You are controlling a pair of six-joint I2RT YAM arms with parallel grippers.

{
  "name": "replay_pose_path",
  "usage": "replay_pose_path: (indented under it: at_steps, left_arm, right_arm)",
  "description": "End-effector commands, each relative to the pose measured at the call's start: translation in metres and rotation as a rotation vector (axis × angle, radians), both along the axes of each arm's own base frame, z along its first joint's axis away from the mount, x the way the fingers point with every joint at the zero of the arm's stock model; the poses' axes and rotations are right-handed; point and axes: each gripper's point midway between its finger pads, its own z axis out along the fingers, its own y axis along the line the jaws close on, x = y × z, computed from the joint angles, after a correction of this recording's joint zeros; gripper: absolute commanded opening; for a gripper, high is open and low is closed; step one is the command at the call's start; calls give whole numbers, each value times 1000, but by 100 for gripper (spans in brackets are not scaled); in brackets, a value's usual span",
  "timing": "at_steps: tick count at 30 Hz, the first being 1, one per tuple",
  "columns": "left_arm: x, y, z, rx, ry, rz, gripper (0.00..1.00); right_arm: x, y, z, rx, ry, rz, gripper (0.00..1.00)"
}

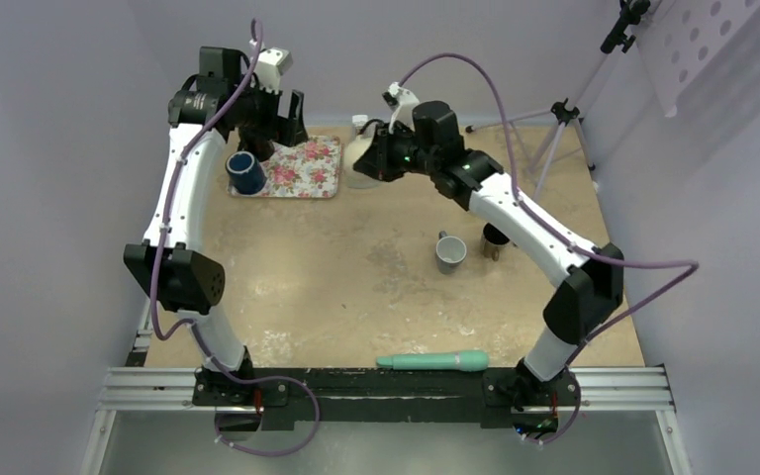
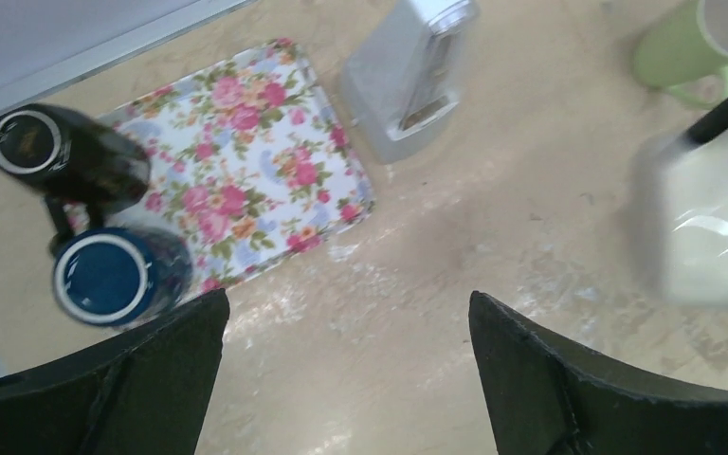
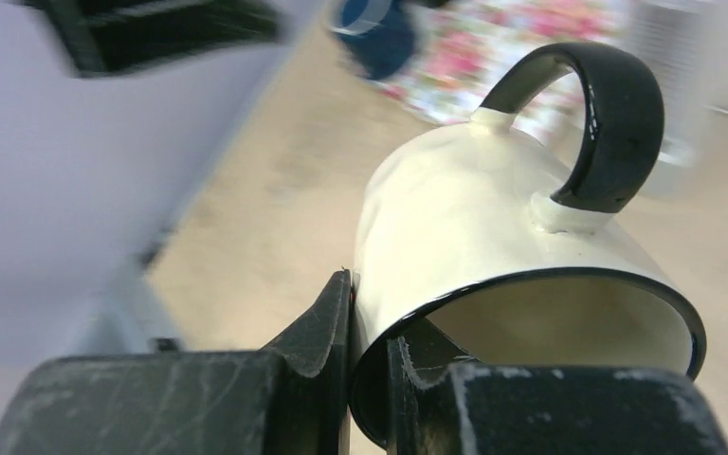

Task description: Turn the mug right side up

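Neighbouring cream mug point(image 3: 493, 237): floral tray point(image 2: 246, 161), blue cup point(image 2: 104, 275)

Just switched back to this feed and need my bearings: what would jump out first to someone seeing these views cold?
First, the cream mug with the black handle, tilted beside the floral tray at the far side of the table. The right gripper is shut on its wall at the rim, one finger inside. Next, the left gripper hangs open above a blue mug standing upside down at the tray's left edge.
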Motion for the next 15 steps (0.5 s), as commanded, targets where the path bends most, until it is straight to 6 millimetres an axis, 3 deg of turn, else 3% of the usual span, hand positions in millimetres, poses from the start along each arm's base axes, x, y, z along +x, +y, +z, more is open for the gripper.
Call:
replay_pose_path:
  at_steps: [1,4,6,15]
  left_arm:
    - [-15,43,9,205,-59,98,100]
    - [-16,52,-5,260,-36,111,100]
    - [-17,55,-12,278,-22,109,100]
    - [-15,64,-29,339,-6,115,100]
  right_arm:
    - [6,-134,-21,-545,-36,-379,0]
    - [-5,-217,-52,-758,124,-597,0]
    - [-16,-260,-62,-812,186,-714,0]
    - [-39,-409,-94,-772,338,-1063,0]
